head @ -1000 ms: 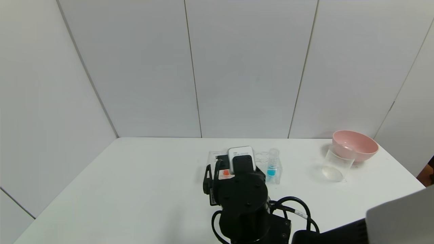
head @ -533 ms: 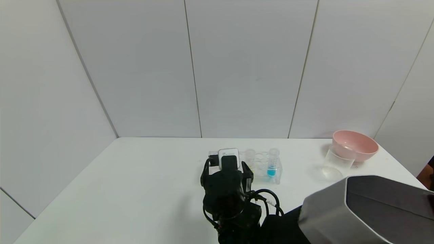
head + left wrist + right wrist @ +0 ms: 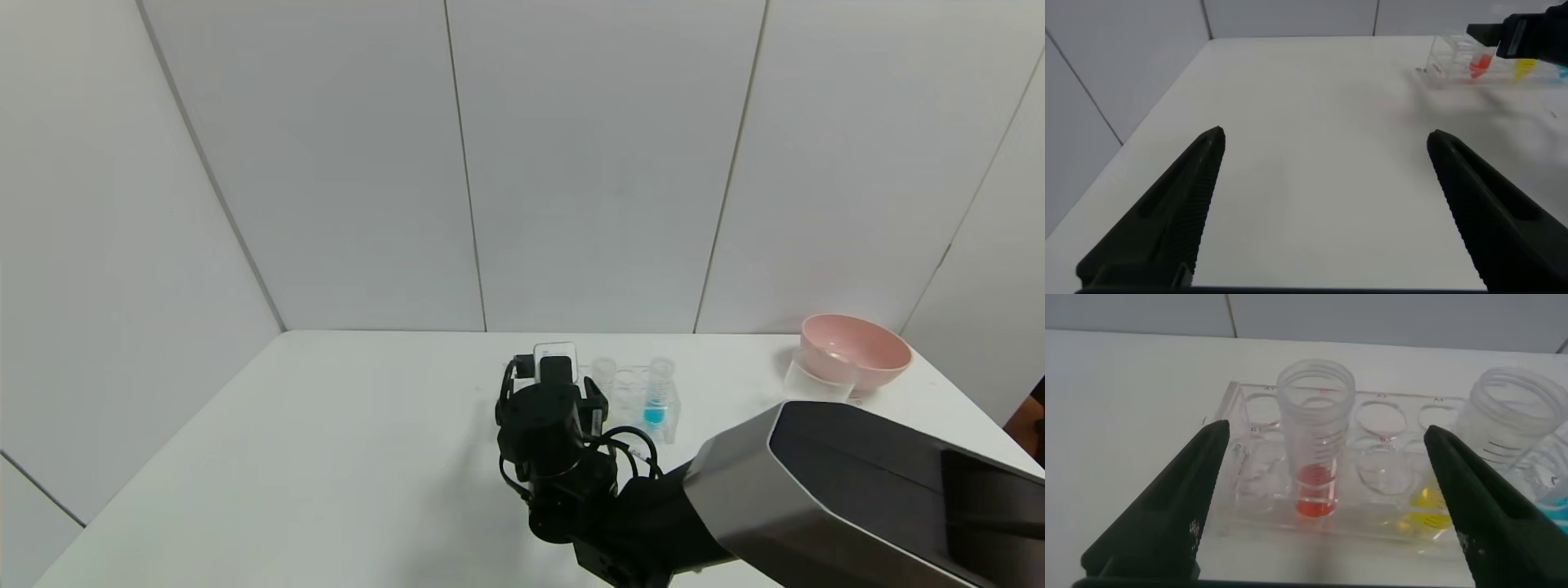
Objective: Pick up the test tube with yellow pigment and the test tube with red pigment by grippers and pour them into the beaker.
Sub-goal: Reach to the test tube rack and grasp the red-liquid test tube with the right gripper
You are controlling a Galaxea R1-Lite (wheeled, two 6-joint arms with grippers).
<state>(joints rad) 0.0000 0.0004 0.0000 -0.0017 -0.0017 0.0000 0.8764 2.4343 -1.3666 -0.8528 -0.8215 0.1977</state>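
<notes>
The test tube with red pigment (image 3: 1316, 441) stands upright in a clear rack (image 3: 1259, 508), right between the fingers of my right gripper (image 3: 1327, 433), which is open and touches nothing. The test tube with yellow pigment (image 3: 1511, 425) stands in the same rack, just outside one finger. In the head view my right arm (image 3: 563, 425) hides the red tube, and the yellow tube (image 3: 602, 376) shows beside its wrist. The beaker (image 3: 815, 380) stands at the far right, partly behind that arm. My left gripper (image 3: 1326, 137) hangs open over bare table, well away from the rack (image 3: 1454, 61).
A tube with blue liquid (image 3: 655, 396) stands at the rack's right end. A pink bowl (image 3: 856, 349) sits just behind the beaker near the white table's (image 3: 367, 425) back right corner. White walls close in the back and both sides.
My right arm has reached farther forward and a little left. Its wrist now hides the red tube instead of the yellow one. The gripper stayed open.
</notes>
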